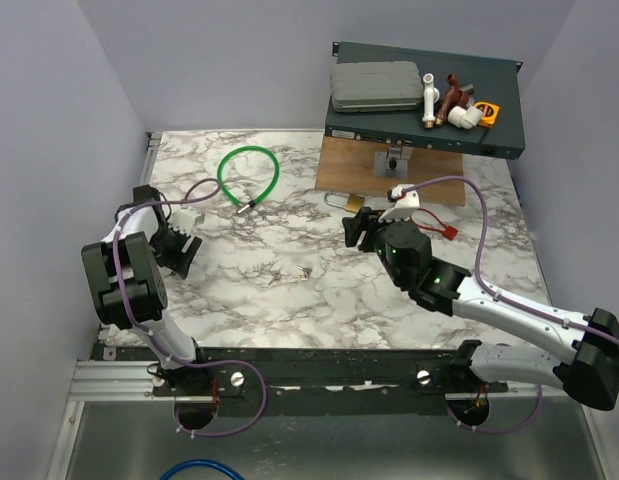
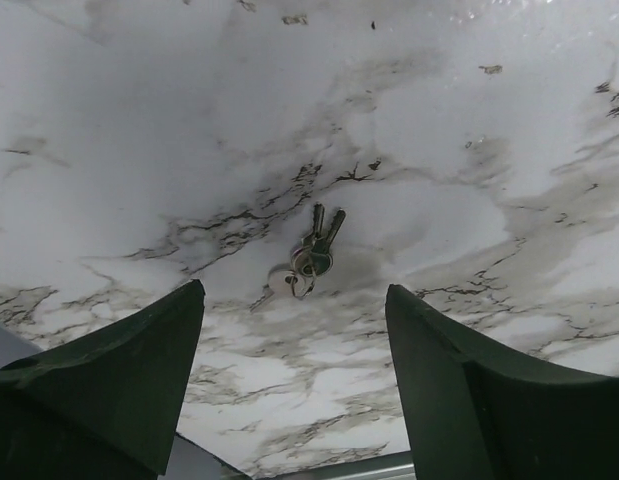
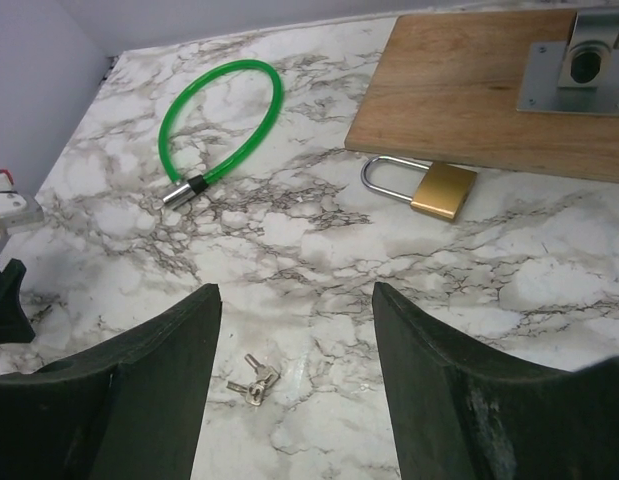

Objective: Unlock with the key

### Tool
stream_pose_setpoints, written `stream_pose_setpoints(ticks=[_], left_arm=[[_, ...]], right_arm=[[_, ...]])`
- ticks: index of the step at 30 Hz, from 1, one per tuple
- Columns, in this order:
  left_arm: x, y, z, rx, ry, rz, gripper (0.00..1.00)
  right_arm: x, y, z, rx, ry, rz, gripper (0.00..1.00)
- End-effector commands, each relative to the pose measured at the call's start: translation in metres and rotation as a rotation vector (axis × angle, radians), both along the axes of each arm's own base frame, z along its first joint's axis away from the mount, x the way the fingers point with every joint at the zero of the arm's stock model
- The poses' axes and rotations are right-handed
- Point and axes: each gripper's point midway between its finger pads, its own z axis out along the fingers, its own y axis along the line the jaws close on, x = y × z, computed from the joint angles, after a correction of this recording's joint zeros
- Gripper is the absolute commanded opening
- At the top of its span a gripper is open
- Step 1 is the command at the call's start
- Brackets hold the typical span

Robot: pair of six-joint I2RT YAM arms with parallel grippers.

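Left tool [image 2: 294,288] and right tool [image 3: 296,288] hang wide-jawed and empty over the marble tabletop [image 1: 279,320], ringed keys [image 2: 311,255] unpicked at its middle, brass padlock [image 3: 441,191] farther back; pickup likely needs a low, precise pinch.

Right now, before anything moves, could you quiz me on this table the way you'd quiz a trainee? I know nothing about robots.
1. True or false: the brass padlock lies on top of the wooden board.
2. The small keys lie: A) in the left hand; B) on the marble table, between the two hands; C) on the wooden board.
3. What are the left hand and the right hand holding?

Key
1. False: the padlock lies on the table, at the board's edge.
2. B.
3. Nothing: both hands are open and empty.
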Motion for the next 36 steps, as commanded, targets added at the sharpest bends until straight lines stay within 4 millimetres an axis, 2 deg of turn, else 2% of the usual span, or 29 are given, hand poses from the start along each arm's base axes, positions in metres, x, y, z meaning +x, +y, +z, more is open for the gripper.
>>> stream_pose_setpoints(ticks=[1,7,14,17,22,24,27,31,36], left_arm=[[0.001,0.010,-0.012,0.092,-0.027,-0.011,0.69],[0.012,0.011,-0.020,0.143,-0.056,-0.010,0.56],[0.005,0.008,-0.018,0.156,-0.059,-0.024,0.14],[0.000,0.006,-0.015,0.159,-0.056,-0.030,0.00],[-0.001,-0.016,0.001,0.114,-0.070,-0.050,0.00],[0.001,-0.035,0.010,0.082,-0.077,-0.074,0.00],[0.003,-0.080,0.022,0.012,-0.078,-0.142,0.00],[-0.001,-0.155,0.033,-0.117,-0.050,-0.247,0.00],[-0.015,-0.237,0.039,-0.230,0.031,-0.379,0.00]], right_arm=[[0.000,-0.003,0.003,0.005,-0.024,0.000,0.64],[-0.001,-0.003,0.004,0.015,-0.029,0.005,0.59],[-0.001,-0.004,0.005,0.011,-0.031,0.000,0.49],[0.000,-0.005,0.006,0.006,-0.034,-0.002,0.45],[0.001,-0.007,0.010,0.001,-0.045,-0.014,0.41],[0.002,-0.010,0.012,-0.004,-0.053,-0.024,0.39],[0.003,-0.017,0.015,-0.020,-0.066,-0.055,0.37],[0.005,-0.031,0.021,-0.033,-0.083,-0.110,0.34],[0.005,-0.053,0.029,-0.049,-0.100,-0.184,0.34]])
